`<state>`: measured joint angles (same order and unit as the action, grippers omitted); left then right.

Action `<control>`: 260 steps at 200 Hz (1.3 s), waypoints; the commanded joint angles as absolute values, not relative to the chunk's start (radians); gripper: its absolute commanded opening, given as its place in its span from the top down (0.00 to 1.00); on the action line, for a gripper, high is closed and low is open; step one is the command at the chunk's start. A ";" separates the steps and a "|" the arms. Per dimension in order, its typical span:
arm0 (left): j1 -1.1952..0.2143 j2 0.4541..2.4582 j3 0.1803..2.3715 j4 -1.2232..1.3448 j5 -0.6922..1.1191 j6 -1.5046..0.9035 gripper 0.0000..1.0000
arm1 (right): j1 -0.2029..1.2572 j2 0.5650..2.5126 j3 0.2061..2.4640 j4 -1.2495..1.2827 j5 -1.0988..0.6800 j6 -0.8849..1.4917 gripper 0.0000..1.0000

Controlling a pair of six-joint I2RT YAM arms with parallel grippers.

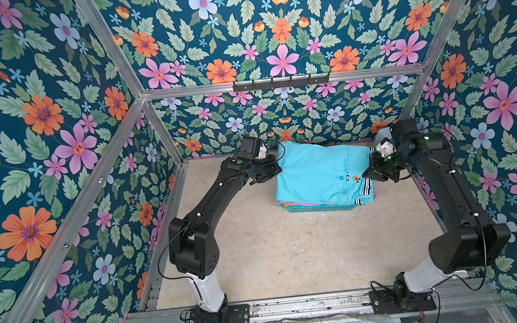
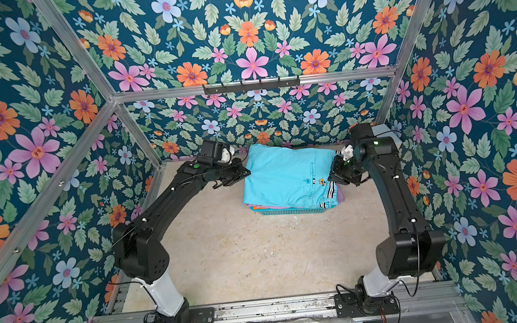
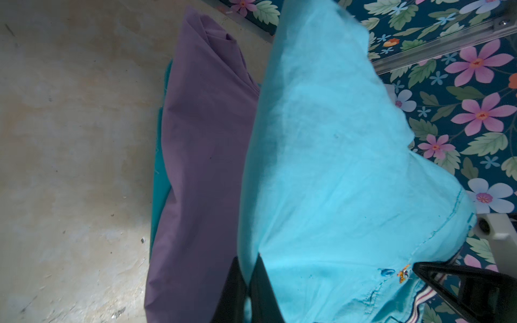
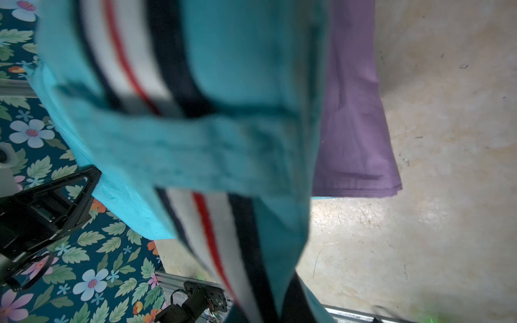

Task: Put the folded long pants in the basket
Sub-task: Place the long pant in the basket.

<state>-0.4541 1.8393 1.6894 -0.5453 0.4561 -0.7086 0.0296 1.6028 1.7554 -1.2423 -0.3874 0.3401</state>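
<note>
Between the left gripper (image 1: 276, 169) and the right gripper (image 1: 369, 175), each pinched shut on an opposite edge, the turquoise pants (image 1: 316, 173) span flat over the lilac pants (image 3: 201, 167) in the basket (image 1: 316, 209), seemingly held taut to keep the fold.
</note>
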 commanded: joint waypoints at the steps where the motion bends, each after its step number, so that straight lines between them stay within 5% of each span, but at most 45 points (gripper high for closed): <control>1: -0.453 1.881 1.701 -0.483 0.430 -0.740 1.00 | 0.019 1.679 1.811 -1.281 -0.286 0.323 1.00; 101: -0.460 2.028 1.753 -0.476 0.421 -0.709 1.00 | 0.018 1.963 1.883 -1.232 -0.249 0.321 1.00; 233: -0.463 1.989 1.690 -0.427 0.415 -0.684 0.97 | 0.007 2.008 1.903 -1.184 -0.332 0.318 1.00; 260: -0.465 1.985 1.694 -0.413 0.385 -0.669 0.68 | 0.006 2.003 1.926 -1.207 -0.275 0.307 0.55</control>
